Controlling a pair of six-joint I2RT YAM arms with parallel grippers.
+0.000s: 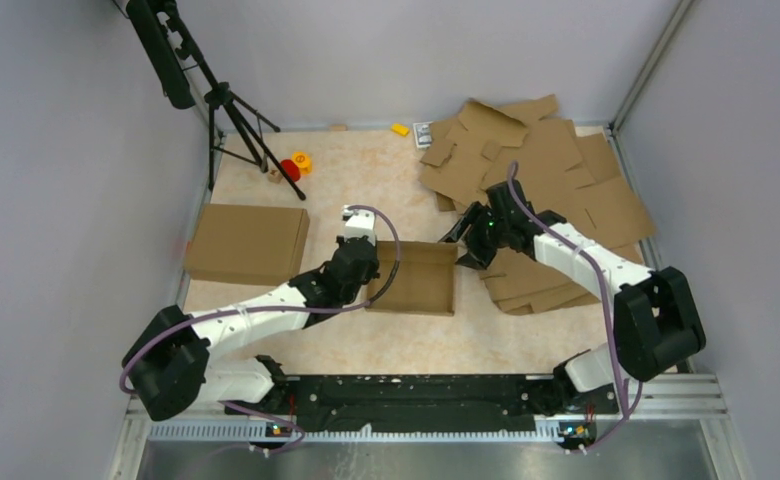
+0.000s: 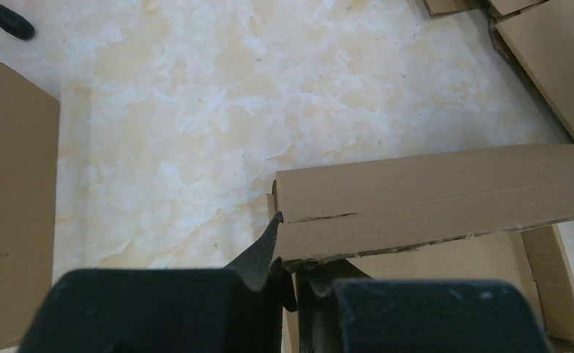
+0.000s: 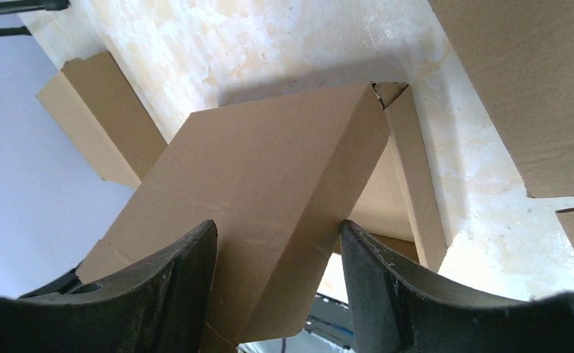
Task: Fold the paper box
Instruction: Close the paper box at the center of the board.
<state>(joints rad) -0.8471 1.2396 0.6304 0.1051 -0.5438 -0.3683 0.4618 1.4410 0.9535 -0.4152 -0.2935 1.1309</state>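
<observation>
The paper box lies in the middle of the table as a shallow brown cardboard tray with raised walls. My left gripper is at its left wall. In the left wrist view that gripper is shut on the near corner of the wall. My right gripper is at the box's far right corner. In the right wrist view a folded flap of the paper box stands between the open fingers of the right gripper, which are closing but do not grip it yet.
A closed cardboard box sits at the left. A pile of flat cardboard blanks covers the back right and runs under the right arm. A black tripod stands at the back left, with small red and yellow things beside it.
</observation>
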